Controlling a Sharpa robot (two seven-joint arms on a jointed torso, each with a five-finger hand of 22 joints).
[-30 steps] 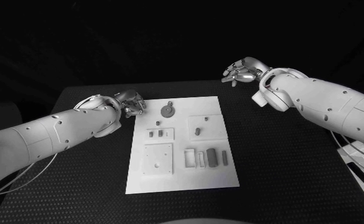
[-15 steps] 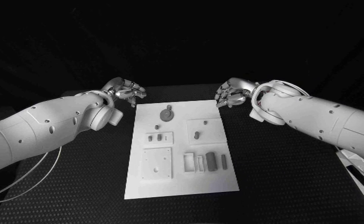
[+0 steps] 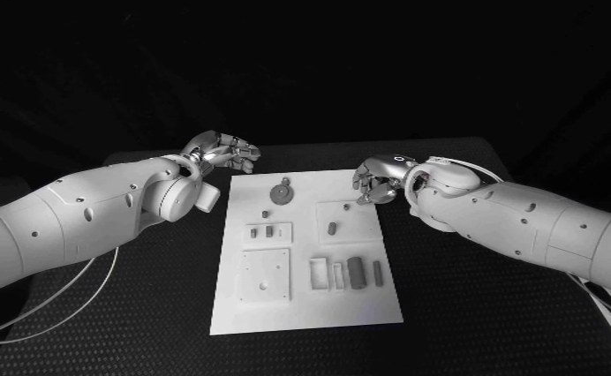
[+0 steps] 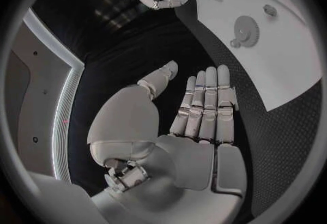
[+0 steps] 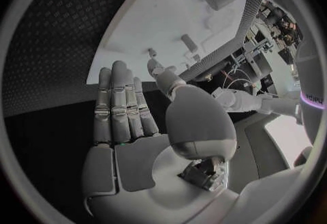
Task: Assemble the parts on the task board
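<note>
The white task board (image 3: 305, 310) lies in the middle of the black table. On it are a grey gear (image 3: 280, 189), a small slotted plate (image 3: 267, 231), a square plate (image 3: 265, 274), a raised plate with a peg (image 3: 332, 227), and grey blocks (image 3: 357, 270) beside slot frames. My left hand (image 3: 223, 154) hovers just off the board's far left corner, fingers straight and holding nothing (image 4: 204, 115). My right hand (image 3: 380, 177) hangs over the board's far right corner, also holding nothing (image 5: 122, 109). The gear (image 4: 247, 30) lies ahead of the left hand's fingertips.
Black textured table (image 3: 484, 288) surrounds the board on all sides. A thin cable (image 3: 51, 305) loops under my left arm near the table's left edge. Both forearms reach in over the table's far half.
My right hand has come down and inward from above the table's far right to the board's far right corner. My left hand has shifted slightly farther away from beside the board.
</note>
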